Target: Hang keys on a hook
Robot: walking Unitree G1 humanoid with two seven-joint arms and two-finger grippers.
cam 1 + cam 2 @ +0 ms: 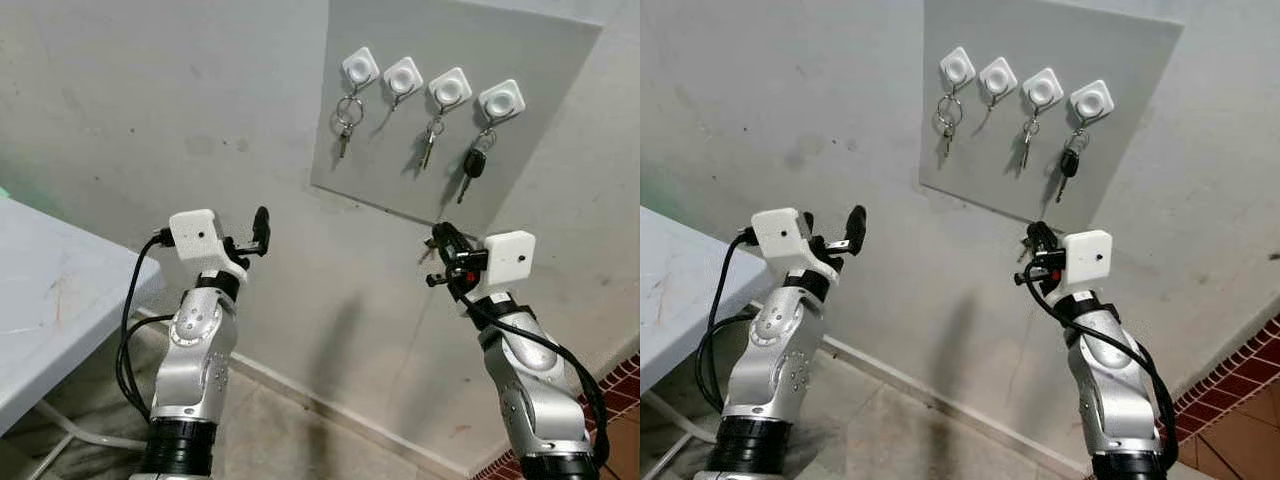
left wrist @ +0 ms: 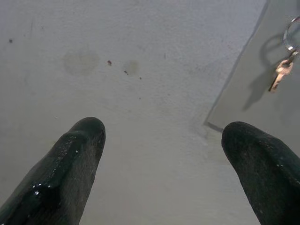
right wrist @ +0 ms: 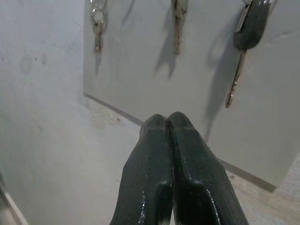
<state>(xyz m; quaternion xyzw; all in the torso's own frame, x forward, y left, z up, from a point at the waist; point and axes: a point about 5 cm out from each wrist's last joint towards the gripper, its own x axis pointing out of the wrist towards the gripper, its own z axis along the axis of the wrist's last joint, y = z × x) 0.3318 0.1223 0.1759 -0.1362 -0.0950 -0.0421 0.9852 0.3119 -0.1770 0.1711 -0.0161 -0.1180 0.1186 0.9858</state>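
A grey panel is fixed to the wall, and four white hooks are set in a row along its upper edge. Keys are hung from three of them — a ringed pair at the leftmost hook, a single key at the third, a black-headed key at the rightmost; the second hook is bare. The right gripper is raised just below the panel's lower edge, its fingers pressed together with a key held between them. The left gripper is held before the bare wall, left of the panel, fingers spread wide and empty. A table edge is seen at far left.
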